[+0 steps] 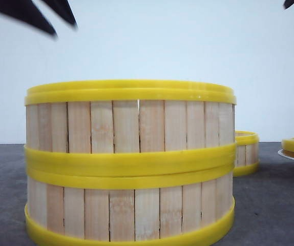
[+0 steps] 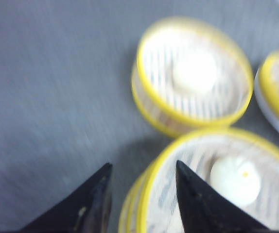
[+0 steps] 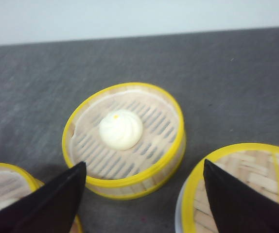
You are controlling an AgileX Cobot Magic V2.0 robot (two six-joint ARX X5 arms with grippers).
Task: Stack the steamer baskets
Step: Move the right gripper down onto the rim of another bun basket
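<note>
Two stacked round bamboo steamer baskets (image 1: 130,164) show pale tan vertical slats between glossy yellow bands. Between the right gripper's black fingers (image 3: 42,204), a single round yellow-rimmed slatted basket (image 3: 125,141) holds a creamy white swirled bun (image 3: 120,129) with an orange dot, on the dark grey table (image 3: 227,73).

My left gripper (image 2: 142,194), black with tapered pointed fingers, has its jaws spread apart; in the left wrist view the picture is blurred. In the front view its dark fingertips (image 1: 44,23) show at about 11 o'clock, high up, smeared. My right gripper (image 3: 142,194), same black wedge fingers, has its jaws wide apart, sharp in its wrist view. Front view catches only a dark tip (image 1: 290,3) at 1 o'clock.
</note>
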